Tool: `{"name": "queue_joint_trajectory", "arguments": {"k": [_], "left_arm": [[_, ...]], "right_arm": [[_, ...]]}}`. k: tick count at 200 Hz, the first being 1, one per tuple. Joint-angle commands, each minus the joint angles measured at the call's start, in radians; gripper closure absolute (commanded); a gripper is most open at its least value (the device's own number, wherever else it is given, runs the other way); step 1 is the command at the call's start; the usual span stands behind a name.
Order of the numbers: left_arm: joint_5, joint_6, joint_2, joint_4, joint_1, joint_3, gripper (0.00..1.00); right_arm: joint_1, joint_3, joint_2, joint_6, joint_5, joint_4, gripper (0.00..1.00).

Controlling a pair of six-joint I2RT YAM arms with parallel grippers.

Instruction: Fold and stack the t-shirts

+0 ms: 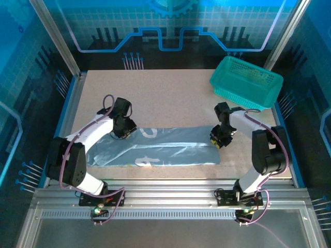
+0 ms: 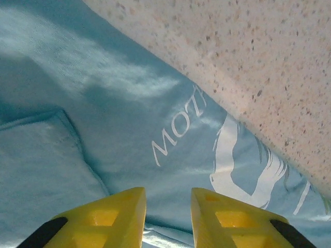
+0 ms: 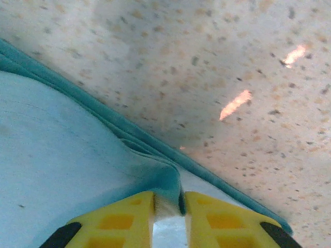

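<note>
From the overhead camera I am seeing one t-shirt point(image 1: 165, 147) lying across the lower middle of the frame. It is folded into a long flat band running left to right on the speckled table point(image 1: 165, 98), with scraps of white lettering point(image 1: 149, 133) showing on its upper face. The left gripper point(image 1: 125, 132) is sitting at the band's upper left edge and the right gripper point(image 1: 218, 140) at its right end, the right down at cloth level. A teal mesh basket point(image 1: 247, 82) is standing in the upper right of the frame, well apart from the shirt. In the left wrist view the yellow fingers point(image 2: 111, 219) are standing a little apart at the bottom edge, with pale blue fabric running beneath and between them. They are not pinching it, but I cannot tell whether they are resting on it or hovering a little above it. White letters and a white graphic are showing just above the fingers, with bare table in the upper right corner. In the right wrist view the fingers point(image 3: 116, 219) are drawn nearly together at the bottom of the frame and are closing around a small ridge of the shirt's edge — the cloth is bunching into the narrow gap. The folded edge is running diagonally from upper left to lower right, with table beyond it.
</note>
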Motion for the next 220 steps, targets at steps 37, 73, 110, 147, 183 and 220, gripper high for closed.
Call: {"name": "queue_joint_trajectory", "arguments": {"k": [37,73,110,147,183,220], "left_arm": [[0.106,0.019,0.118,0.042,-0.134,0.088,0.72],[0.071,0.008,0.21,-0.035,-0.204,0.131,0.76],[0.039,0.018,0.232,-0.018,-0.213,0.088,0.76],[0.063,-0.007,0.24,-0.084,-0.227,0.03,0.8],[0.088,-0.062,0.135,-0.136,-0.201,0.01,0.81],[0.089,-0.071,0.057,-0.151,-0.052,0.086,0.77]], "right_arm": [[-0.025,-0.07,0.03,-0.034,0.027,-0.015,0.83],[-0.026,-0.045,-0.027,-0.059,0.057,-0.045,0.81],[0.021,0.013,-0.111,-0.081,0.103,-0.089,0.79],[0.139,0.082,-0.078,-0.135,0.119,-0.002,0.79],[0.238,0.16,0.03,-0.221,0.063,0.121,0.78],[0.301,0.257,0.169,-0.248,0.038,0.117,0.78]]}}
